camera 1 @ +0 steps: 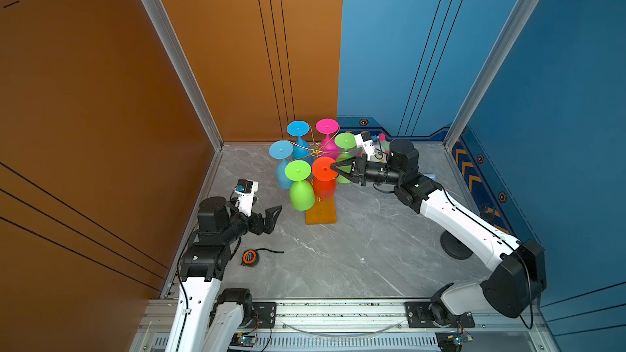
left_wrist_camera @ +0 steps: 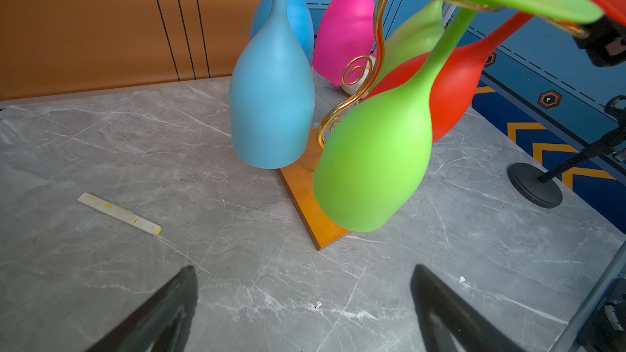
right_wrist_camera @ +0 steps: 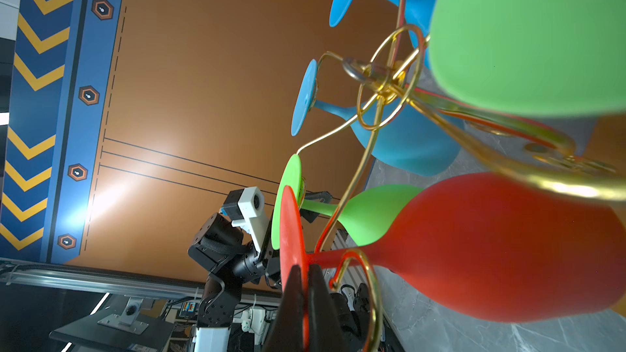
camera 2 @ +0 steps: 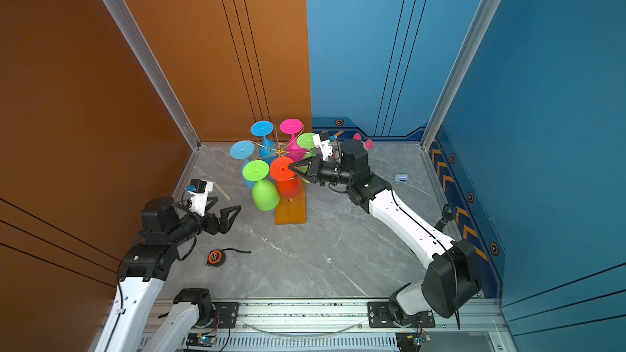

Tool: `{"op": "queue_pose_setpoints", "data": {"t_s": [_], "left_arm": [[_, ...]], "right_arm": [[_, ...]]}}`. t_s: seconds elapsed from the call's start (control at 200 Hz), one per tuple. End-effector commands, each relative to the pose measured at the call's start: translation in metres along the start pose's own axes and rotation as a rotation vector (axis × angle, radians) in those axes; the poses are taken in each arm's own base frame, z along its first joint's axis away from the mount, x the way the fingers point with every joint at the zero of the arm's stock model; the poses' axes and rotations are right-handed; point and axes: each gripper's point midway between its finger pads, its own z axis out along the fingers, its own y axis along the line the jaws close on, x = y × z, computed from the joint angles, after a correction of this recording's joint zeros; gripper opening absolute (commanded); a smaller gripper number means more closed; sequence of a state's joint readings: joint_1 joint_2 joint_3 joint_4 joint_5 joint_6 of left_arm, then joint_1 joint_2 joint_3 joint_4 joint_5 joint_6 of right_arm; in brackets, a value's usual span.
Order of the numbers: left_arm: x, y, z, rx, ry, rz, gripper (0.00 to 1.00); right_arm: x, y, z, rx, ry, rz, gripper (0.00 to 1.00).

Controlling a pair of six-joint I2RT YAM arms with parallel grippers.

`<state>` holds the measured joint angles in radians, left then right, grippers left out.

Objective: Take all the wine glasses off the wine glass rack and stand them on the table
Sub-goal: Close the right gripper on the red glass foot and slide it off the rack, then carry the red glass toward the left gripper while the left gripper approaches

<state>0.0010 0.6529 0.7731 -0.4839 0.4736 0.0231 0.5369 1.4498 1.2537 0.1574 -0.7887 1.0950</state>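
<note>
Basically, table (camera 1: 355, 259) carries the wine glass rack (camera 1: 320, 215), six glasses hung bowl-down by their feet in its hooks. One, the red wine glass (camera 1: 323, 169), hangs nearest; right tool (camera 1: 334, 166) pinches its foot rim, likely to slide it out; left tool (left_wrist_camera: 305, 270) gapes, empty.

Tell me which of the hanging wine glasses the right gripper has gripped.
The red wine glass: the right gripper is shut on the edge of its foot. No gripper holds the other glasses.
</note>
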Motion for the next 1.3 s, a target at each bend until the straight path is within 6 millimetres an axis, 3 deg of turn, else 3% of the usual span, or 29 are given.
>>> {"op": "queue_pose_setpoints", "data": {"t_s": [0.0,0.265,0.761,0.996,1.296], "left_arm": [[0.004,-0.004,0.001,0.028,0.012,0.006,0.98],[0.002,-0.017,-0.002,0.098,0.003,0.0,0.98],[-0.02,-0.059,-0.034,0.265,-0.032,-0.027,1.0],[-0.021,-0.08,-0.051,0.36,-0.038,-0.11,1.0],[-0.021,-0.093,-0.065,0.401,-0.032,-0.283,0.98]], "right_arm": [[-0.025,0.022,-0.004,-0.066,-0.097,-0.039,0.0],[-0.047,0.019,-0.019,-0.076,-0.186,-0.019,0.0],[-0.049,0.012,-0.052,-0.05,-0.236,0.003,0.0],[-0.03,0.014,-0.067,-0.045,-0.225,0.006,0.0],[0.014,0.004,-0.088,0.06,-0.136,-0.067,0.0]]}}
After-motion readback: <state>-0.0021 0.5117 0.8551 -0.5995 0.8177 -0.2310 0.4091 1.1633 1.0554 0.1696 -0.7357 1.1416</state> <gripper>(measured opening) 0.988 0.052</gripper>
